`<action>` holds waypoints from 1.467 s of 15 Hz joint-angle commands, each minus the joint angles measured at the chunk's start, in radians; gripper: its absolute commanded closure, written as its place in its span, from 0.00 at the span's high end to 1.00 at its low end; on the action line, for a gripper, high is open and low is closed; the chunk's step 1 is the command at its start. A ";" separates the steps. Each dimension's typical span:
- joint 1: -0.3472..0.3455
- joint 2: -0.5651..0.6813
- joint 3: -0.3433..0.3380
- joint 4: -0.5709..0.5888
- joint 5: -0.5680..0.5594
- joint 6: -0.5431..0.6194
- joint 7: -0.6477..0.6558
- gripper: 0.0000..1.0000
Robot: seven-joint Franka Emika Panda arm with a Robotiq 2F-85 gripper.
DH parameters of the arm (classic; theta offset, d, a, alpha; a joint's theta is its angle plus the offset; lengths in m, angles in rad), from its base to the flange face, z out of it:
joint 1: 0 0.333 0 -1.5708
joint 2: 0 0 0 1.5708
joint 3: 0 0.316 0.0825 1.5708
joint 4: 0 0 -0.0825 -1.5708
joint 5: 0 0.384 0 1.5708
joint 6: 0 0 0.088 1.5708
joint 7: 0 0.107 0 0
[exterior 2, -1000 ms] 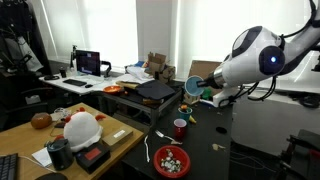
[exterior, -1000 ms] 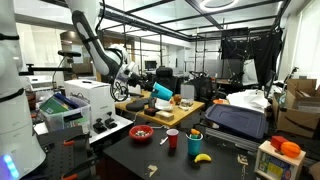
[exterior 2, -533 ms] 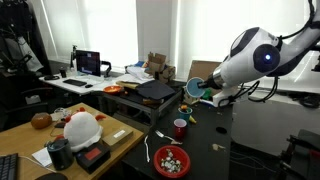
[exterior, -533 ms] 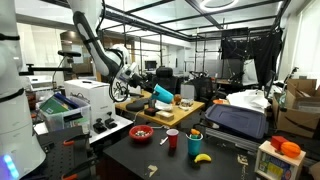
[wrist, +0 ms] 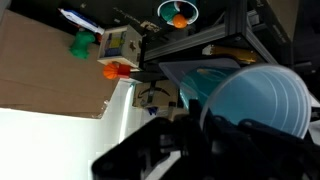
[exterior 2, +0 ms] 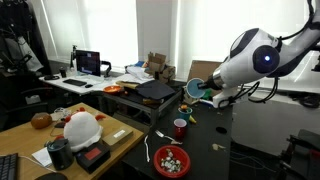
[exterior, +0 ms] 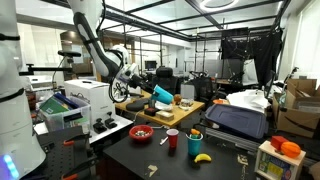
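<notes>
My gripper (exterior: 147,90) hangs above the black table (exterior: 225,165), shut on a light blue plastic cup (exterior: 163,94) that is held on its side. In the other exterior view the gripper (exterior 2: 207,91) carries the same cup (exterior 2: 194,88) with its mouth towards the camera. The wrist view shows the cup's rim (wrist: 258,100) large at the right, with the dark fingers (wrist: 190,140) clamped on its wall. A red cup (exterior: 172,139) (exterior 2: 180,128) stands on the table below.
A red bowl of sweets (exterior: 142,132) (exterior 2: 171,161), a blue cup (exterior: 195,143) and a banana (exterior: 202,156) sit on the black table. A dark blue plastic bin (exterior: 238,120) lid lies at the right. A wooden desk holds a white plush toy.
</notes>
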 commanded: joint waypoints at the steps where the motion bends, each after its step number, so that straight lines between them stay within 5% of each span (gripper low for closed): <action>1: 0.003 -0.001 -0.002 0.000 0.004 0.000 -0.003 0.04; 22: 0.002 -0.003 -0.003 0.000 0.004 0.002 -0.005 0.01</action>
